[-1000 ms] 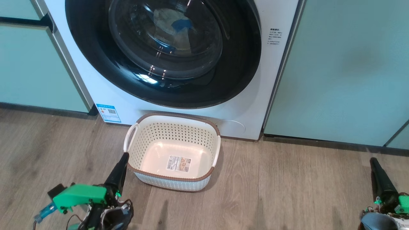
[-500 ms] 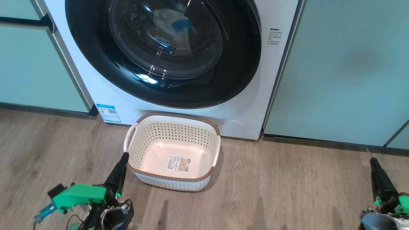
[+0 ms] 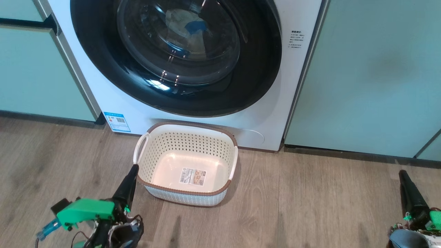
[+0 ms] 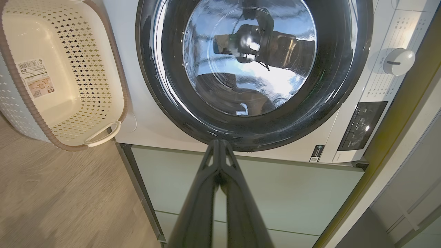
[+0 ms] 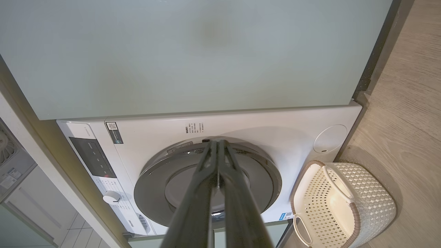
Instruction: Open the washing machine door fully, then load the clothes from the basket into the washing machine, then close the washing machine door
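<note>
At the lower left of the head view the left gripper (image 3: 133,169) is pinched closed on nothing, its tip just beside the near left corner of the basket (image 3: 186,192). At the lower right the right gripper (image 3: 403,175) is also clamped empty, well apart from everything. The likeliest slip is a sideways swing of the left arm, which could shove the light basket across the wooden floor (image 3: 310,206) because so little gap separates them. The basket sits at lower middle, close against the washing machine (image 3: 293,86), bare but for the label (image 3: 192,176) on its bottom. Beyond it the washing machine door (image 3: 179,55) fills the upper middle, its glossy black rim flush with the white front. It looks shut, though a half-caught latch could let it spring ajar. Through its bulging glass the clothes (image 3: 182,20) show as pale fabric with a blue patch.
</note>
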You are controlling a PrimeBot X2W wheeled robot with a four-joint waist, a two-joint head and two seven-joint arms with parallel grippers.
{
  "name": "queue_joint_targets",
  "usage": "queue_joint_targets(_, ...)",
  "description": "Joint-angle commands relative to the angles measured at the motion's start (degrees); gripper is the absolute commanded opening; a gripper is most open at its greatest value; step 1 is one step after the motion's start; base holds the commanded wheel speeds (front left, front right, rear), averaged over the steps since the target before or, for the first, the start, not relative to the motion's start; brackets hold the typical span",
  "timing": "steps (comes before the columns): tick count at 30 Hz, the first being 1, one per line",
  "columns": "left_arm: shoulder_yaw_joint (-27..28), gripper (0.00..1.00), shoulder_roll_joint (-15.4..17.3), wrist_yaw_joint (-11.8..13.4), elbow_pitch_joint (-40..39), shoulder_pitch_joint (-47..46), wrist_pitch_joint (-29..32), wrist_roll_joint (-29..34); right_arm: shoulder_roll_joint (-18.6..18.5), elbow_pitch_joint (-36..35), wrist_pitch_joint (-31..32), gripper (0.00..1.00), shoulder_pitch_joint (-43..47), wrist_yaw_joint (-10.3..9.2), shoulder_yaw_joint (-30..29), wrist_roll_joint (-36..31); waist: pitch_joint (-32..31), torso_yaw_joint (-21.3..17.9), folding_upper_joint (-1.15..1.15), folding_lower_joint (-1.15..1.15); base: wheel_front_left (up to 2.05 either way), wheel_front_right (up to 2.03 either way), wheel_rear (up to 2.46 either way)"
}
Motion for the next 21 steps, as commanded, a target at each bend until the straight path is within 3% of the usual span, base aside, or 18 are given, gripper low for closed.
queue_joint_targets(1,2.22,0.0,0.39,-0.51,-1.59,-3.21,0.33,0.49,-0.3,-1.81,0.44,0.0,-3.23,-0.16,0.89,-0.38,0.0,0.0,0.0,0.0,0.0,0.0,0.0)
queue_joint_targets(21,2.25,0.0,0.37,-0.51,-1.59,-3.21,0.35,0.51,-0.24,-1.8,0.51,0.0,-3.24,-0.16,0.8,-0.45,0.0,0.0,0.0,0.0,0.0,0.0,0.0)
